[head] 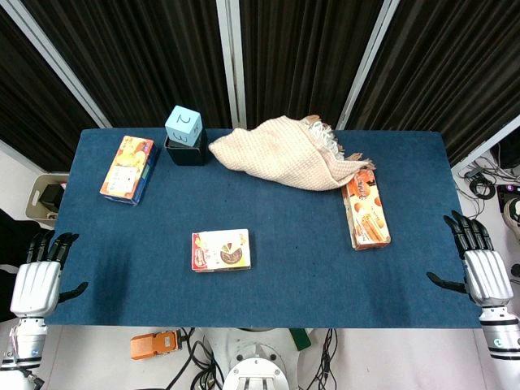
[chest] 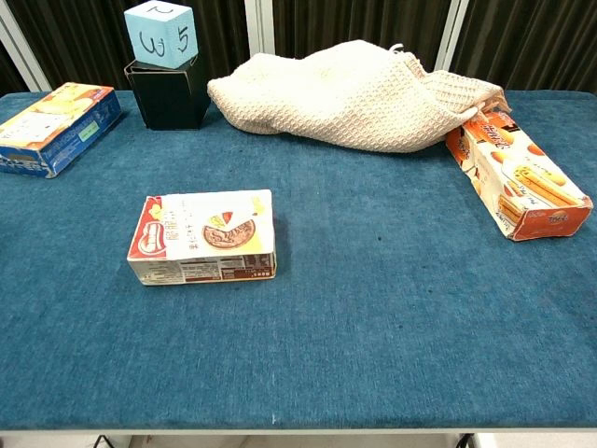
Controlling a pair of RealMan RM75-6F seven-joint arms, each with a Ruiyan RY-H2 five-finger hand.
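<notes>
- Two hands hold nothing; the things nearest the near edge are the biscuit box (head: 366, 208) and the small snack box (head: 221, 249), so we start there.
- We find the biscuit box near the worktop's right edge, its long axis running from far to near, its far end tucked under the knitted cloth (head: 286, 151). It lies forward and inward of the right hand (head: 474, 261), which we judge the nearer hand.
- We find the small snack box lying flat at mid-width towards the near edge, long axis parallel to that edge. It sits well apart from both hands, somewhat closer to the left hand (head: 41, 270).
- We see the right hand off the right edge near the near corner, fingers spread and pointing away, touching nothing.
- We see the left hand off the left edge, likewise spread and empty.
- Further out: an orange box (head: 128, 168) towards the far left corner, and a blue numbered cube (head: 184, 126) on a black holder (head: 187, 152) at the far edge.
</notes>
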